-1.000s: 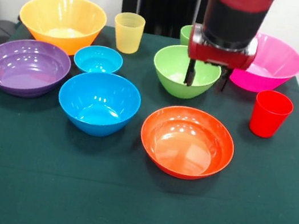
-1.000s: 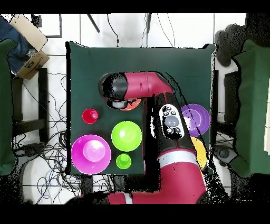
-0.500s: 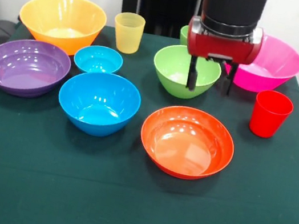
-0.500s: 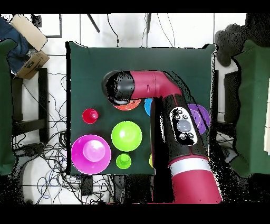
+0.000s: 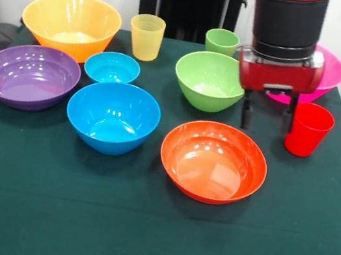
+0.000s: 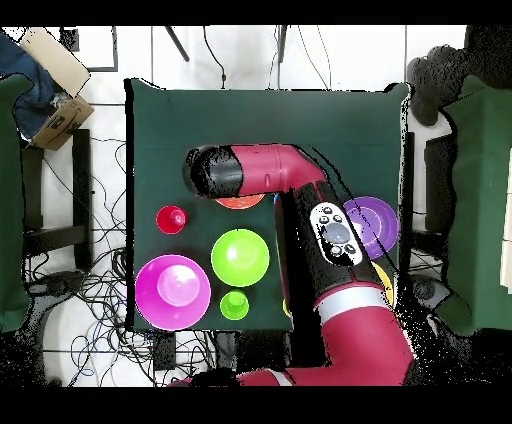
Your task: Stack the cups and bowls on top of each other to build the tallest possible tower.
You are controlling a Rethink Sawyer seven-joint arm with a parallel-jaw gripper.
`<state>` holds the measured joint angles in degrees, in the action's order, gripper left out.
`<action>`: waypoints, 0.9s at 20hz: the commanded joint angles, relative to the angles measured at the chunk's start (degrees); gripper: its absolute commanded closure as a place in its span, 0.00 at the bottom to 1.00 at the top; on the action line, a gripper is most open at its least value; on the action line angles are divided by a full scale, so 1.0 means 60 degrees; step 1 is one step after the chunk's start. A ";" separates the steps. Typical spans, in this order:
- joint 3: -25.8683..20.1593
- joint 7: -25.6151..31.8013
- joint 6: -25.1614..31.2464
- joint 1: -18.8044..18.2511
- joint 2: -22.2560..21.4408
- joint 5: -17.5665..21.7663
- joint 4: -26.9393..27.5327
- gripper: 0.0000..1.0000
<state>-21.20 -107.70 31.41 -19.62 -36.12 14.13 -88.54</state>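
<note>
All bowls and cups stand apart on the green cloth; there is no tower. In the front view my gripper hangs open and empty between the green bowl and the red cup, just behind the red-orange bowl. The arm hides part of the pink bowl. The yellow-orange bowl, purple bowl, small blue bowl and big blue bowl stand at the left. The yellow cup and light green cup stand at the back. In the overhead view the arm covers the gripper, near the red cup.
The overhead view shows the green bowl, pink bowl, light green cup and purple bowl; my arm hides the blue bowls. Bare cloth spans the table's near side in the front view.
In the front view my gripper has moved right, from over the green bowl's rim to beside the red cup, and sits slightly lower. It stays open. No bowl or cup has moved.
</note>
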 commanded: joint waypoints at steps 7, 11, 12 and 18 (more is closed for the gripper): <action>-0.0422 -0.0240 -0.0373 0.0646 0.0687 0.0328 -0.0382 0.00; -0.0364 0.0081 -0.0494 0.0450 0.1081 0.0511 -0.0108 0.00; -0.0405 0.0176 -0.0493 0.0369 0.1122 0.0518 -0.0115 0.00; -0.0840 0.0947 -0.1327 -0.0261 0.1229 0.1153 -0.0611 0.00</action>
<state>-22.86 -107.70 29.43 -18.68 -32.53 15.33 -88.85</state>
